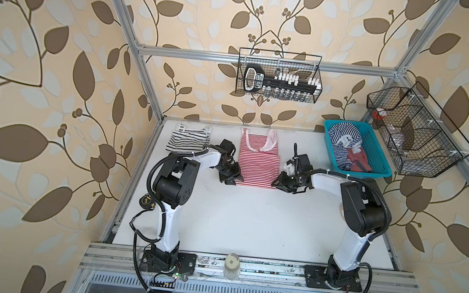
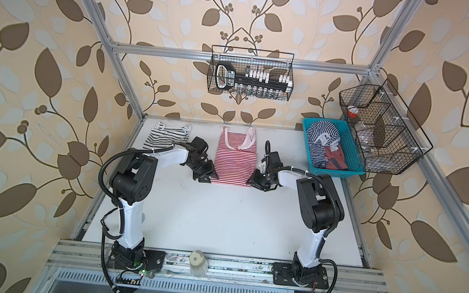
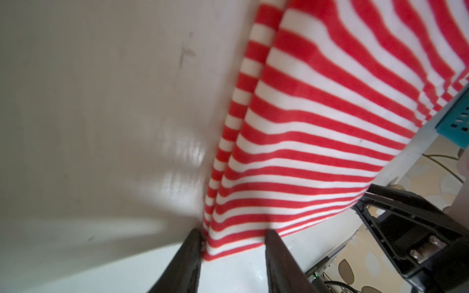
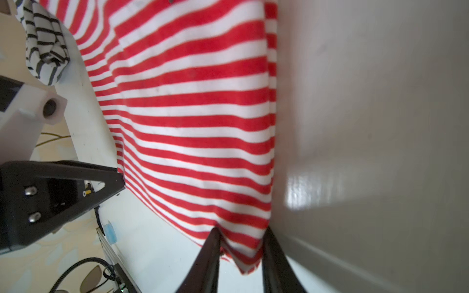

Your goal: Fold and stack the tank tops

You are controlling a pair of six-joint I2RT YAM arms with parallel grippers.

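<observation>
- Left wrist view: left hand (image 3: 232, 250) straddles a near corner of the red-striped tank top (image 3: 317, 121), grasp unclear.
- Right hand (image 4: 241, 250) likewise.
- Black-striped tank top (image 1: 189, 139) at ten o'clock on the tabletop (image 1: 250, 221).

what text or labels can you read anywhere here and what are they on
None can be read.
Black tool handle in the back wire basket: a white label with print, too small and blurred to read.
Round black tag by the left arm: a yellow mark, too small to read.
Red striped tank top, black striped tank top, blue basket: no print visible.
</observation>
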